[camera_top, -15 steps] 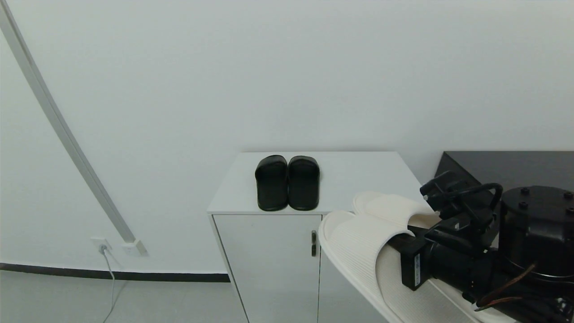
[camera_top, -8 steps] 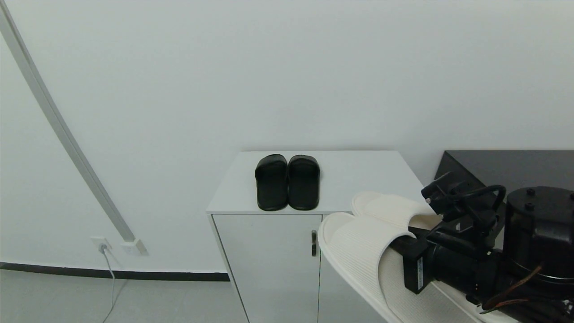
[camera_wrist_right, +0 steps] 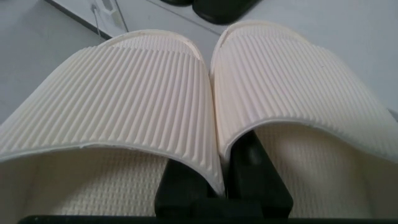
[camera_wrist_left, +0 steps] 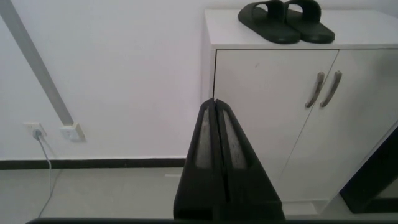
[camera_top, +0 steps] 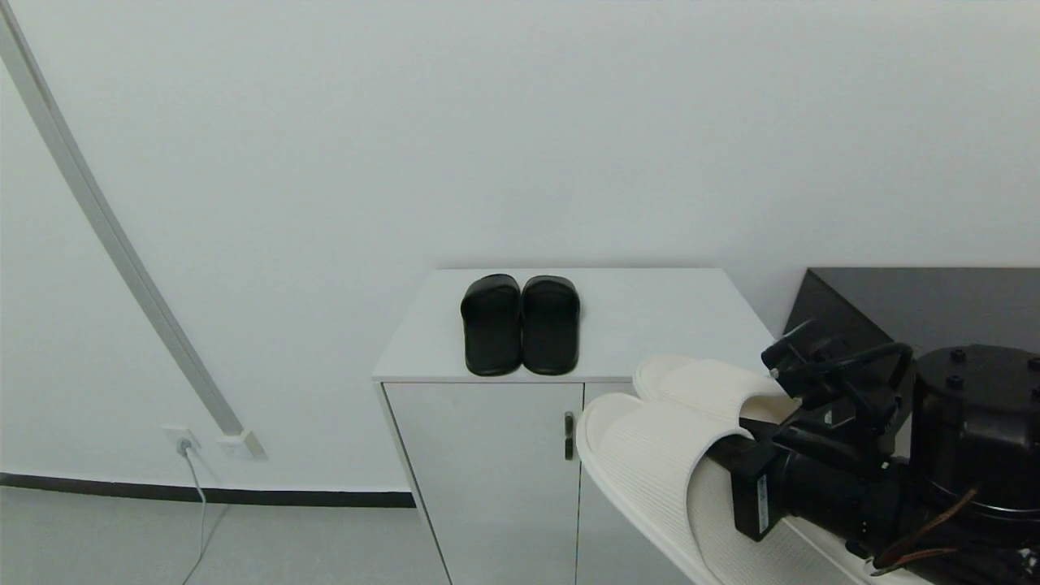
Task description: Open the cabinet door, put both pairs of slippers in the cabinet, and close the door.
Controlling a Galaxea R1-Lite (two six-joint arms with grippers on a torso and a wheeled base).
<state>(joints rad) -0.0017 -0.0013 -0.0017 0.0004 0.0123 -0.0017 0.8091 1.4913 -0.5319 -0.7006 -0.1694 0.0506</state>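
A pair of black slippers (camera_top: 521,325) (camera_wrist_left: 286,12) lies side by side on top of the white cabinet (camera_top: 650,313). Both cabinet doors (camera_top: 487,479) are closed, their handles (camera_top: 569,436) (camera_wrist_left: 323,89) meeting at the middle. My right gripper (camera_top: 735,443) (camera_wrist_right: 229,177) is shut on a pair of white ribbed slippers (camera_top: 650,455) (camera_wrist_right: 186,93), pinching their inner edges together. It holds them in front of the cabinet's right door, toes toward the cabinet. My left gripper (camera_wrist_left: 215,109) is shut with nothing in it, low and to the left of the cabinet front.
A dark tabletop (camera_top: 934,301) stands right of the cabinet. On the left wall, a slanted conduit (camera_top: 106,227) runs down to a socket with a cable (camera_top: 183,445). Grey floor lies open left of the cabinet.
The head view has shifted slightly, so the cabinet sits higher in the picture. The right gripper with the white slippers is still at the same height against the cabinet front.
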